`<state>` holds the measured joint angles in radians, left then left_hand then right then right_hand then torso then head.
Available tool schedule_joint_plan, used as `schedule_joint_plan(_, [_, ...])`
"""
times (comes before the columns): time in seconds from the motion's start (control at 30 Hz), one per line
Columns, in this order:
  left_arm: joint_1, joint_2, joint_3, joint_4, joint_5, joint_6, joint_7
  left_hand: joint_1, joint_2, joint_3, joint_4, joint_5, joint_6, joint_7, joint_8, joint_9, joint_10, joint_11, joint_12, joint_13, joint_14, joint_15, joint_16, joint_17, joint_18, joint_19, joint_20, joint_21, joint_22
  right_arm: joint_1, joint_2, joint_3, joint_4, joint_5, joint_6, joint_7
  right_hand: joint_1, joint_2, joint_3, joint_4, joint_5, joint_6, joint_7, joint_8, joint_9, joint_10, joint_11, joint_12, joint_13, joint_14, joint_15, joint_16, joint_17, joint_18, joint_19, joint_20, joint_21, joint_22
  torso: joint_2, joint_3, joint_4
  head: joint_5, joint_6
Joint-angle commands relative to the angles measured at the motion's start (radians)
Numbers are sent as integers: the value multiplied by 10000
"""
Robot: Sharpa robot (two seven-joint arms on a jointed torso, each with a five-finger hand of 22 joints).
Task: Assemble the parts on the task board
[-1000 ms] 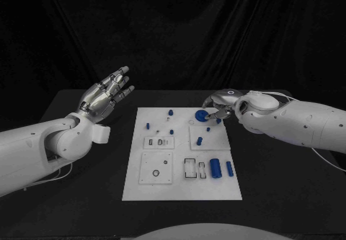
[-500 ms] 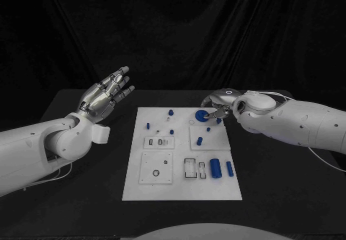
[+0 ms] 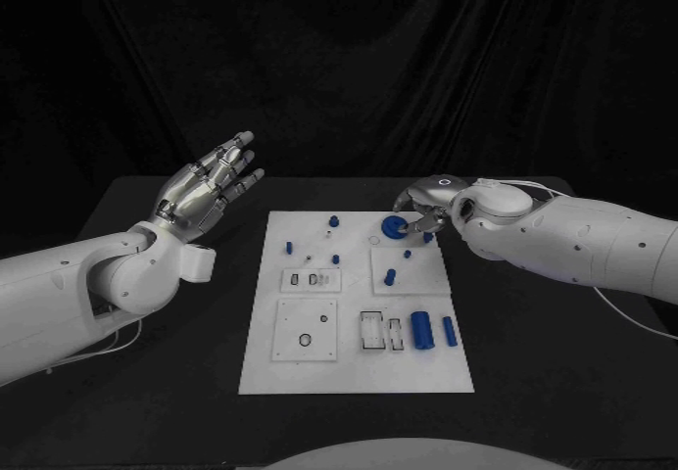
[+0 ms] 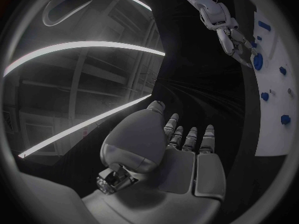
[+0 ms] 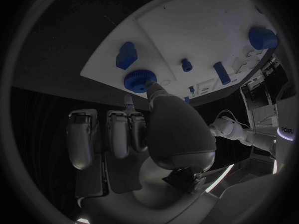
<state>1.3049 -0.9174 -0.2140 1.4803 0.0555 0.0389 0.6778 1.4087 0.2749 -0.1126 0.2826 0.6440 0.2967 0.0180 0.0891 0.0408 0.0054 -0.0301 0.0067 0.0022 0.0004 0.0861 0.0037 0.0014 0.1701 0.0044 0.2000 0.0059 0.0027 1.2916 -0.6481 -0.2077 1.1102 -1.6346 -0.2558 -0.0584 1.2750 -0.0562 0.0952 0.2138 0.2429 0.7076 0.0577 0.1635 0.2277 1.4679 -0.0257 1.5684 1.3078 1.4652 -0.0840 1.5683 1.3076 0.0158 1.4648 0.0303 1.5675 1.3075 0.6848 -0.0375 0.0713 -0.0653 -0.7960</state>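
The white task board (image 3: 354, 362) lies in the middle of the table. At its far right corner is a round blue knob (image 3: 390, 227), where my right hand (image 3: 424, 211) reaches over its rim with thumb and fingertip still apart. The right wrist view shows my thumb tip against the ridged knob (image 5: 140, 79) on the board (image 5: 187, 30). My left hand (image 3: 210, 186) is raised left of the board, fingers straight and apart, holding nothing. The left wrist view shows that open hand (image 4: 181, 149) and, far off, my right hand (image 4: 233, 37) at the knob (image 4: 257, 60).
A thick blue cylinder (image 3: 421, 328) and a blue bar (image 3: 450, 331) lie at the board's near right. Small blue pegs (image 3: 335, 220) (image 3: 290, 245) (image 3: 390, 277) stand further back. Two recessed white blocks (image 3: 310, 280) (image 3: 307, 329) sit on the left half. Black table surrounds the board.
My right arm has shifted slightly left, with the wrist turning a little at the knob. The knob stays in the same spot. The left hand has not moved.
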Motion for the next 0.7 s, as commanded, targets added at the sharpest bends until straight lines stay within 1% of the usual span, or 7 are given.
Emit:
schedule_joint_plan(0.03, [-17,21,11,-2,-8,172,256,112,41,70,15,58,83,11,42,13,21,55,-41,4,-4,72,-37,-14,77,-7,68,-26,3,-67,56,4,-75,-81,172,-148,-8,86,-26,-53,-84,105,-3,-4,-9,1029,-13,24,2630,1056,-65,25,2632,-158,1060,-69,33,2633,4,-3,4,1,-27])
schedule_joint_plan(0.2, [-28,30,11,-48,-7,187,248,112,41,70,15,58,83,11,42,13,21,55,-41,4,-4,72,-37,-14,77,-7,68,-26,3,-138,140,4,-143,-81,161,-90,1,103,-24,-76,-144,189,8,12,-4,1029,-3,24,2630,1056,-60,25,2632,-158,1060,-64,33,2633,5,-1,3,7,-43])
schedule_joint_plan(0.4, [-45,46,11,-75,-7,207,246,121,47,81,14,72,79,12,44,12,18,56,-41,3,-4,77,-37,-14,76,-8,73,-27,2,-187,214,4,-195,-81,207,-39,66,158,1,-187,-49,664,30,162,80,1029,18,24,2630,1056,-49,25,2632,-158,1060,-50,33,2633,1,-2,4,-15,-76])
schedule_joint_plan(0.53, [-57,58,11,-91,-7,232,221,121,47,81,14,72,79,12,44,12,18,56,-41,3,-4,77,-37,-14,76,-8,73,-27,2,-212,250,4,-210,-81,239,-3,178,196,62,-337,284,1059,10,269,207,1029,11,24,2630,1056,-61,25,2632,-158,1060,-55,33,2633,2,1,2,-4,-98])
schedule_joint_plan(0.57, [-60,60,11,-94,-8,235,214,121,47,81,14,72,79,12,44,12,18,56,-41,3,-4,77,-37,-14,76,-8,73,-27,2,-217,255,4,-213,-81,255,4,199,200,79,-368,423,1171,6,312,250,1029,4,24,2630,1056,-65,25,2632,-158,1060,-60,33,2633,3,2,1,-4,-101])
schedule_joint_plan(0.6, [-63,61,11,-97,-8,238,207,123,50,85,13,76,74,13,43,12,15,56,-43,2,-4,79,-37,-14,76,-9,75,-28,1,-221,258,4,-216,-81,269,10,239,206,115,-426,661,1361,-2,383,336,1029,-3,24,2630,1056,-77,25,2632,-158,1060,-71,33,2633,2,4,0,-1,-107])
schedule_joint_plan(0.7, [-71,62,11,-109,-8,243,192,123,50,85,13,76,74,13,43,12,15,56,-43,2,-4,79,-37,-14,76,-9,75,-28,1,-236,260,4,-221,-81,298,35,309,219,186,-537,987,1612,-26,478,503,1029,-28,24,2630,1056,-96,25,2632,-158,1060,-93,33,2633,2,-1,2,20,-128])
